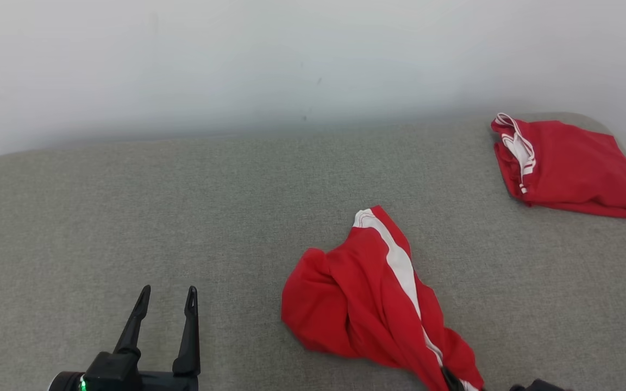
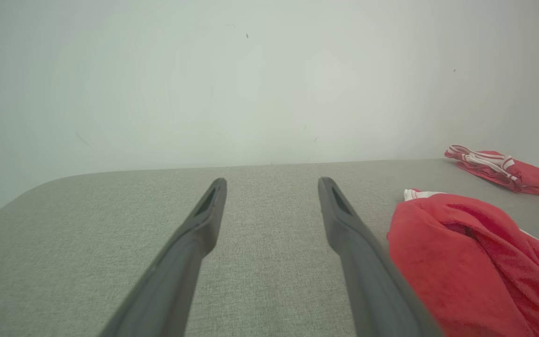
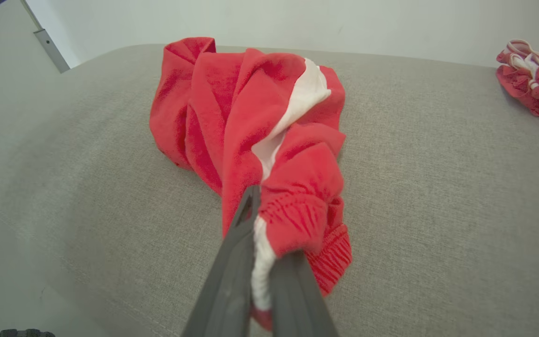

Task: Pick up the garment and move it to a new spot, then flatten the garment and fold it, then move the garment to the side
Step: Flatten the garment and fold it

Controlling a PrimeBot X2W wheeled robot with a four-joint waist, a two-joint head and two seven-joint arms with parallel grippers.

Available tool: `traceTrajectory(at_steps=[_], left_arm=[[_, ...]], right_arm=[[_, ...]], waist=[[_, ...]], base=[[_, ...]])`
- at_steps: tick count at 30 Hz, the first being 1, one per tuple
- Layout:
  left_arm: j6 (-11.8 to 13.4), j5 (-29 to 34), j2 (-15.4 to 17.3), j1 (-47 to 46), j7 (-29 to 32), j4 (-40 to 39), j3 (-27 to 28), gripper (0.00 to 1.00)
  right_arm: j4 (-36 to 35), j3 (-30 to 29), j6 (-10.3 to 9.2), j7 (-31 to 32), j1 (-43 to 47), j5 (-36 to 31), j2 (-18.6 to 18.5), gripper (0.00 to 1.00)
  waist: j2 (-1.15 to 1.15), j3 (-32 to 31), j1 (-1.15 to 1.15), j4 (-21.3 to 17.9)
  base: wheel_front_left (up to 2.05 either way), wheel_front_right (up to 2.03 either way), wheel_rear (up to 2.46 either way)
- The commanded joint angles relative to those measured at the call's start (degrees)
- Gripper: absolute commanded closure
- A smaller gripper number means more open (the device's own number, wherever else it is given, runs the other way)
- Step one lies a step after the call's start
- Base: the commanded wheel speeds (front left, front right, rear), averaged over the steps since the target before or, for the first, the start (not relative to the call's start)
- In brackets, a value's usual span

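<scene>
Head view, tabletop: a grey fabric-covered tabletop [image 1: 128, 206] is stretching across in front of a pale wall [image 1: 291, 54].
Head view, red garment: the red garment [image 1: 362, 304] is lying crumpled right of centre, toward the near edge. Its white stripe [image 1: 400, 266] is running from the far tip down toward the bottom of the view.
Head view, folded red garment: a folded red garment [image 1: 574, 168] is sitting at the far right corner, well apart from the crumpled one.
Head view, left pincer: the left pincer [image 1: 169, 290] is hanging at the lower left with its fingers spread wide, gripping nothing, well left of the red garment.
Head view, right pincer: the right pincer [image 1: 450, 379] is just poking in at the bottom edge, its dark tip buried in the garment's near end.
Left wrist view, left pincer: the left pincer [image 2: 273, 182] is holding its fingers wide apart over bare tabletop [image 2: 87, 224], nothing between them.
Left wrist view, red garment: the red garment [image 2: 466, 252] is bunching up beside the right-hand finger; I cannot tell whether they are touching. The folded red garment [image 2: 508, 171] is lying farther back by the wall.
Right wrist view, right pincer: the right pincer [image 3: 256, 210] is clamping tight on the red garment [image 3: 251, 107], pinching it by the elastic band [image 3: 316, 234] where the white stripe is ending.
Right wrist view, red garment: the rest is trailing away from the fingers in a rumpled heap on the tabletop [image 3: 438, 210]. The folded red garment [image 3: 536, 79] is showing at the upper right.
</scene>
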Motion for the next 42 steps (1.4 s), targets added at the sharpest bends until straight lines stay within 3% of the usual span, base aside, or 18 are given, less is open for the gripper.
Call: traceTrajectory(at_steps=[1,2,3,4,5,12,18,26,34,42], left_arm=[[-0.21,0.42,-0.04,-0.17,-0.15,0.15,0.17,0.0],[-0.18,0.45,-0.08,-0.16,-0.15,0.37,0.07,0.0],[-0.31,0.51,-0.09,-0.14,-0.15,0.47,0.09,0.0],[-0.38,0.52,-0.09,-0.11,-0.15,0.58,0.21,0.0],[-0.43,0.5,-0.1,-0.02,-0.15,0.65,0.32,0.0],[-0.24,0.44,0.08,1.08,-0.16,0.33,1.63,0.0],[0.48,0.33,0.51,2.62,-0.16,-1.11,3.26,0.0],[0.37,0.27,0.28,2.94,-0.16,-1.22,3.54,0.0],[0.19,0.41,0.33,2.85,-0.16,-1.22,4.02,0.0],[-1.89,0.97,0.47,-4.77,0.41,1.29,-1.87,0.0]], right_arm=[[1.47,-0.41,-0.16,0.5,1.03,0.4,0.75,1.0],[2.32,-0.89,-0.16,0.37,1.23,0.3,1.01,1.0],[3.22,-1.79,-0.16,-0.01,1.26,0.53,1.54,0.72],[3.84,-2.34,-0.16,-0.46,1.37,0.69,2.08,0.19],[4.32,-3.04,-0.16,-0.94,1.4,0.72,2.49,0.0],[3.57,-10.42,-0.16,-3.76,3.62,1.15,3.28,0.0],[-0.7,-17.52,-0.16,-2.38,8.37,2.58,3.88,0.0],[-0.35,-20.46,-0.16,1.2,9.68,-0.33,5.68,0.0],[-2.66,-25.19,-0.16,-1.23,8.23,-4.76,8.48,0.0],[-4.92,-23.99,-0.16,-4.78,4.42,-6.58,12.28,0.0]], waist=[[0.0,0.28,0.01,-0.43],[0.0,0.24,0.01,-0.5],[0.0,0.19,0.01,-0.57],[0.0,0.1,0.01,-0.64],[0.0,-0.01,0.01,-0.69],[0.0,-1.17,0.01,-0.89],[0.0,-1.05,0.01,-1.61],[0.0,-0.84,0.01,-1.31],[0.0,-0.63,0.01,-1.39],[0.0,1.04,0.01,-3.94]], base=[[0.0,0.0,0.0],[0.0,0.0,0.0],[0.0,0.0,0.0],[0.0,0.0,0.0],[0.0,0.0,0.0],[0.0,0.0,0.0],[0.0,0.0,0.0],[0.0,0.0,0.0],[0.0,0.0,0.0],[0.0,0.0,0.0]])
